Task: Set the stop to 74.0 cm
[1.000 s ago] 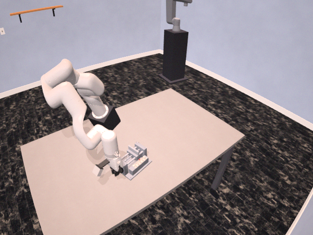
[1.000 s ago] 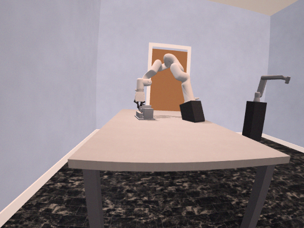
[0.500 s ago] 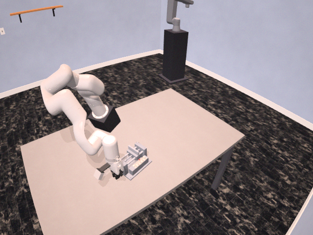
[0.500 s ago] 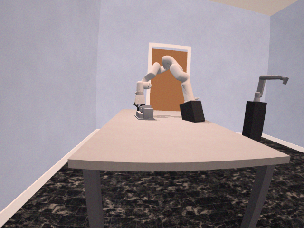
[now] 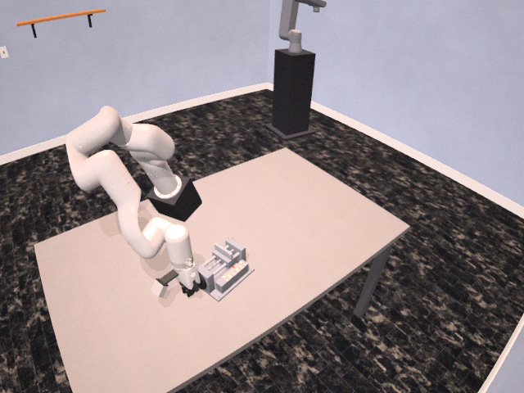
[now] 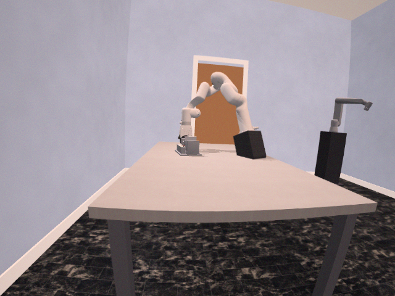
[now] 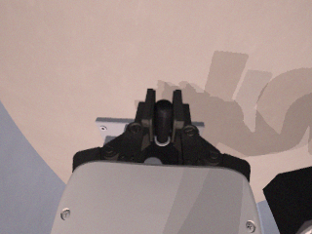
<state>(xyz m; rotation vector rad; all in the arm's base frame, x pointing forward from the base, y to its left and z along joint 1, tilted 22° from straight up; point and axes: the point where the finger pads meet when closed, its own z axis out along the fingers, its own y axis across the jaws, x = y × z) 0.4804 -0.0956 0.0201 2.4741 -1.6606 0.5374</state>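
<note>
Pinching the handwheel's black handle [image 7: 163, 119], the gripper [image 5: 193, 289] [image 6: 183, 137] [image 7: 164, 100] has its jaws drawn close on either side of the grip. The handle is rounded and stubby, its long axis running up and down the wrist view between the two fingers. The handwheel [image 5: 202, 282] is at the near-left end of the grey rig [image 5: 208, 280] [image 6: 192, 147] in the top view, mostly hidden by the gripper; its full outline cannot be made out.

The rig lies flat on the table [image 5: 295, 211] [image 6: 223, 184] [image 7: 63, 73], its long axis slanting from lower left to upper right in the top view. The stop [image 5: 223, 251], an upright grey block, stands across the rods [image 5: 213, 264] toward the far end. A pale scale with a red mark [image 5: 233, 267] runs alongside, too small to read.

The arm [image 5: 116, 178] [image 6: 234, 95] rises from a black base [image 5: 190, 201] [image 6: 249, 145], bends high over the table, then drops through its wrist so the gripper points downward beside the rig's end block.

The arm is smooth, glossy white, with rounded joints; the rig is matt grey and boxy. The tabletop is pale beige and finely mottled, above a floor [image 5: 402, 338] [image 6: 223, 254] of dark, blotched tiles.

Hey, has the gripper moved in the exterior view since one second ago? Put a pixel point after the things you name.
Yes: the gripper [image 5: 193, 291] [image 6: 183, 138] [image 7: 164, 100] has moved right and slightly down, judged against the white door frame [image 6: 245, 79].
</note>
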